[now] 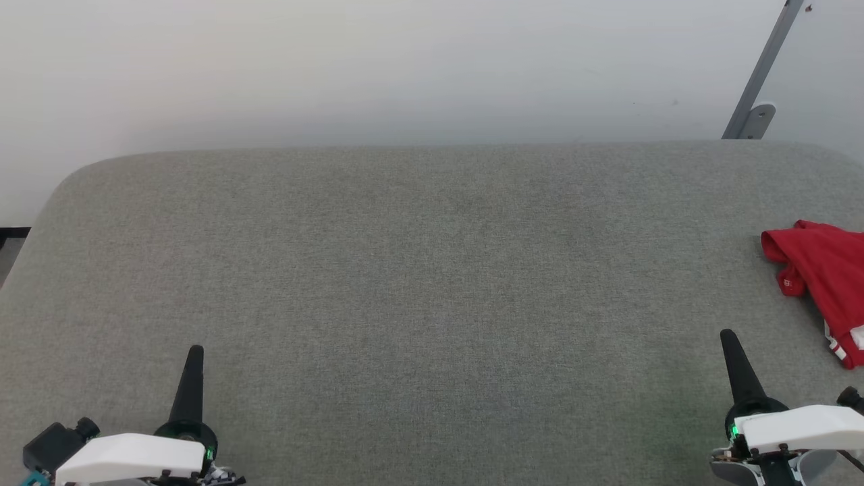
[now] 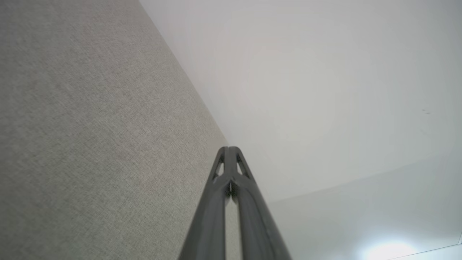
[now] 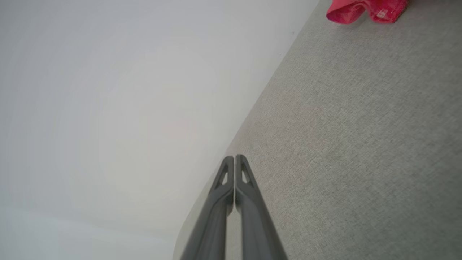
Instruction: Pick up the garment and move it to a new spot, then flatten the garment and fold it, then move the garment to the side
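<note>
The garment [image 1: 820, 266] lies bunched and bright red at the right side of the grey fabric counter [image 1: 432, 270], cut off by the head view's right edge, with a flash of white-and-red trim at its near end. The right end effector [image 1: 727, 335] sits at the near right, fingers pressed together, near the garment but clear of it. Over at the near left is the left end effector [image 1: 196, 351], fingers together too, well apart from the cloth.

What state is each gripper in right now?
Left dark-fingered gripper: closed, holding nothing.
Right dark-fingered gripper: closed, holding nothing; the bright red soft garment lies apart.
</note>
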`<state>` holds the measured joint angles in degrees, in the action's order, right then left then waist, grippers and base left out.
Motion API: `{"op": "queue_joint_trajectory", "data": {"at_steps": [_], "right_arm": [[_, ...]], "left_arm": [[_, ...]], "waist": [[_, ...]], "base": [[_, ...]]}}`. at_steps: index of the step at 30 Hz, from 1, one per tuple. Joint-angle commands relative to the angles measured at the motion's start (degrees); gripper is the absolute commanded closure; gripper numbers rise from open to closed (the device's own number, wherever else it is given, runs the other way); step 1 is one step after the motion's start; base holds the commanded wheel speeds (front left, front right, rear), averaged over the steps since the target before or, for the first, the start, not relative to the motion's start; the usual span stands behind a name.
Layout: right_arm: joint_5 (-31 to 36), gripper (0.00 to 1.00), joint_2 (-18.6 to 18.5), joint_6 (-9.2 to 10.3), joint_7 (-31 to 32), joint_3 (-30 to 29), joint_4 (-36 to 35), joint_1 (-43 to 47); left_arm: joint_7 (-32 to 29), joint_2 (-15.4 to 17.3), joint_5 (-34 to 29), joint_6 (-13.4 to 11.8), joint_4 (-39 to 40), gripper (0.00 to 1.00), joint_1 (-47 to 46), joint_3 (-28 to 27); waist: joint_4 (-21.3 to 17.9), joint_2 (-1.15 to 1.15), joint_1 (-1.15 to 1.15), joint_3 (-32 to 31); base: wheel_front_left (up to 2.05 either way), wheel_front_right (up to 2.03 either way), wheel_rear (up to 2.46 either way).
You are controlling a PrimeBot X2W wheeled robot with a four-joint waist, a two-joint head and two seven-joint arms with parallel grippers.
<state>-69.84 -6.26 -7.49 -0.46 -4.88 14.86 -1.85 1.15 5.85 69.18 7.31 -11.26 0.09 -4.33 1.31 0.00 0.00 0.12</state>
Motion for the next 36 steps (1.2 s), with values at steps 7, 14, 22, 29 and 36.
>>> {"op": "queue_joint_trajectory", "data": {"at_steps": [7, 14, 22, 29, 36], "right_arm": [[-4.06, 1.00, 0.47, -0.01, 1.26, -0.40, -0.79, -1.74], [-7.12, 1.00, 1.01, -0.01, 2.22, -0.64, -0.84, -2.24], [-10.38, 1.00, 1.52, 0.00, 3.29, -0.88, -0.87, -2.77], [-13.12, 1.00, 1.92, 0.00, 4.17, -1.09, -0.91, -3.17], [-15.63, 1.00, 2.35, 0.00, 5.03, -1.29, -0.94, -3.59]], "left_arm": [[-1.30, -0.18, 4.66, 0.19, -0.15, 1.00, -2.22, -0.49], [-2.31, -0.60, 7.79, 0.21, -0.57, 1.00, -2.93, -0.69], [-3.38, -1.03, 11.17, 0.23, -1.06, 1.00, -3.78, -0.91], [-4.30, -1.33, 13.90, 0.24, -1.47, 1.00, -4.44, -1.11], [-5.16, -1.65, 16.47, 0.26, -1.84, 1.00, -4.99, -1.28]], "waist": [[-0.16, 0.00, 0.00, 0.01], [-0.32, 0.00, 0.00, 0.01], [-0.50, 0.00, 0.00, 0.02], [-0.66, 0.00, 0.00, 0.03], [-0.82, 0.00, 0.00, 0.04]], "base": [[0.00, 0.00, 0.00], [0.00, 0.00, 0.00], [0.00, 0.00, 0.00], [0.00, 0.00, 0.00], [0.00, 0.00, 0.00]]}}
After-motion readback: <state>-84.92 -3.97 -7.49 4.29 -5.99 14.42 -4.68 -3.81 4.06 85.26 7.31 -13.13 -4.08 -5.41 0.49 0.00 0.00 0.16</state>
